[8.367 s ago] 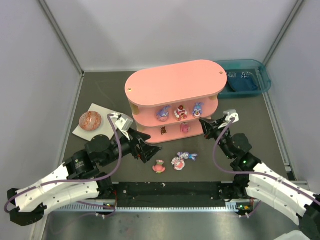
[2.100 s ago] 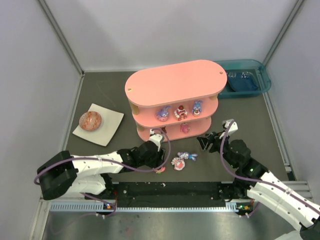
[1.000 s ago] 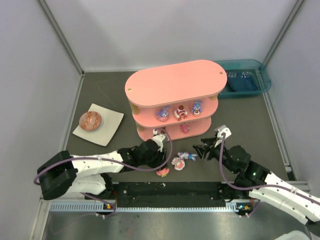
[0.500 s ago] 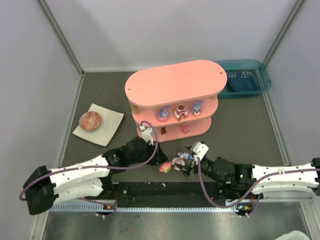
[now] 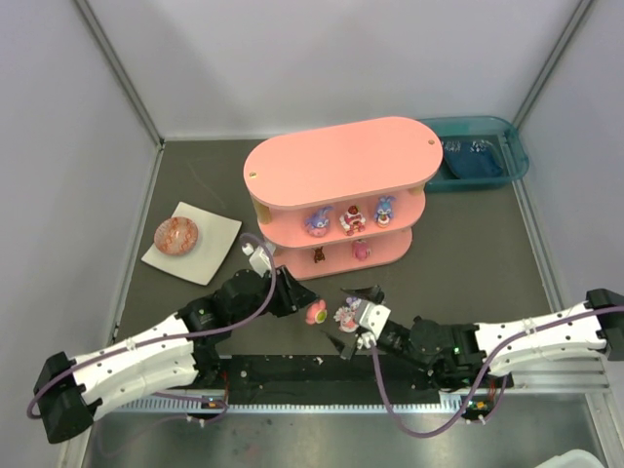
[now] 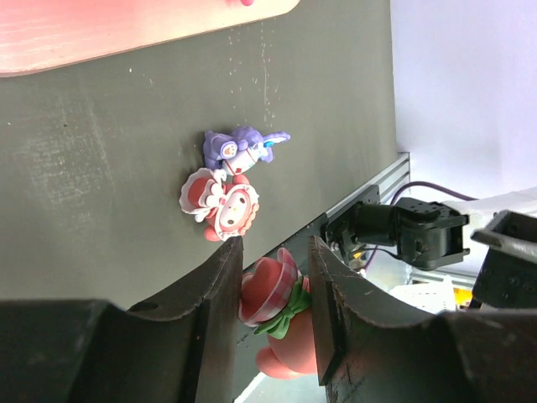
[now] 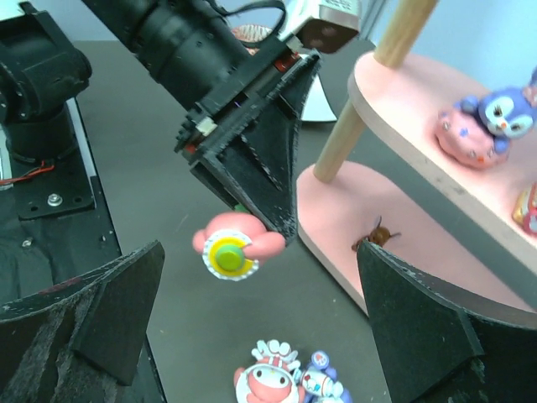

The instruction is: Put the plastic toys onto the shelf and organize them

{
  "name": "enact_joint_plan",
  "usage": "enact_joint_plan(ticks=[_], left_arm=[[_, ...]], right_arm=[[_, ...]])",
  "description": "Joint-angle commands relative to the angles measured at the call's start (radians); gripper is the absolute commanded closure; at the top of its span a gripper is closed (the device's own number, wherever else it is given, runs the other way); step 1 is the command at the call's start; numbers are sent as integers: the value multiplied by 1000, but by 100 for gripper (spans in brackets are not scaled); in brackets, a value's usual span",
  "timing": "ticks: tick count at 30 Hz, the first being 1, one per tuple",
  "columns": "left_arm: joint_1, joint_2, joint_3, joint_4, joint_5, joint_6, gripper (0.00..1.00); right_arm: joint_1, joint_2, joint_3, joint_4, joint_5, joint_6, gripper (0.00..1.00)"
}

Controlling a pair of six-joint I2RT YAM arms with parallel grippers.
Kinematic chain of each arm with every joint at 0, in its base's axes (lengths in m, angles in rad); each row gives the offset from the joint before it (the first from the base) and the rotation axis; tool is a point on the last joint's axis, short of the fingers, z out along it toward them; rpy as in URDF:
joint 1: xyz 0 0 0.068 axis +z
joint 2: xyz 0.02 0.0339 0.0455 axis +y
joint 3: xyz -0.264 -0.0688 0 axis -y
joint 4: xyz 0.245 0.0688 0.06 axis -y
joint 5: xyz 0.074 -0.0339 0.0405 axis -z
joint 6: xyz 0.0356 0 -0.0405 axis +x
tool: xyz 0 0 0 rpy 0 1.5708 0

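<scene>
Pink toy (image 6: 273, 294) with a green bow is clamped between the fingers of the left pincer (image 6: 274, 252), at lower centre of the overhead frame, in front of the shelf (image 5: 336, 161). It looks lifted well clear of the worktop (image 5: 468, 253). Just to its right in that frame lie a red-and-white toy (image 6: 223, 202) and a purple toy (image 6: 237, 146), touching each other on the worktop. The right pincer (image 7: 260, 252) is high above that pair, pointing towards the held pink toy, with its fingers spread wide and nothing between them. From overhead it hides most of the purple toy.

On the shelf's middle tier three figures stand in a row: a blue toy (image 5: 318, 221) at left, a red toy (image 5: 352, 220) in the middle and a blue-eared toy (image 5: 385, 211) at right. On the bottom tier are a brown toy (image 5: 319, 255) and a small pink figure (image 5: 361, 251).

At the left of the overhead frame a speckled ball (image 5: 177, 234) rests on a white plate (image 5: 210, 252). A teal bin (image 5: 515, 146) sits at upper right, behind the shelf's right end.
</scene>
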Motion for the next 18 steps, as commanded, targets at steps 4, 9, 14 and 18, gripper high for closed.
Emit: enact_joint_plan(ticks=[4,9,14,18], left_arm=[[19,-45,20,28,2,-83,100],[26,-68,28,38,42,-106,100],[32,-67,46,62,80,-126,100],[32,-62,52,74,100,-139,100]], right_arm=[[36,93,80,144,-49,-183,1],[38,123,86,183,-63,-231,1],[38,175,96,224,-63,-252,1],[38,208,96,263,-56,-277,1]])
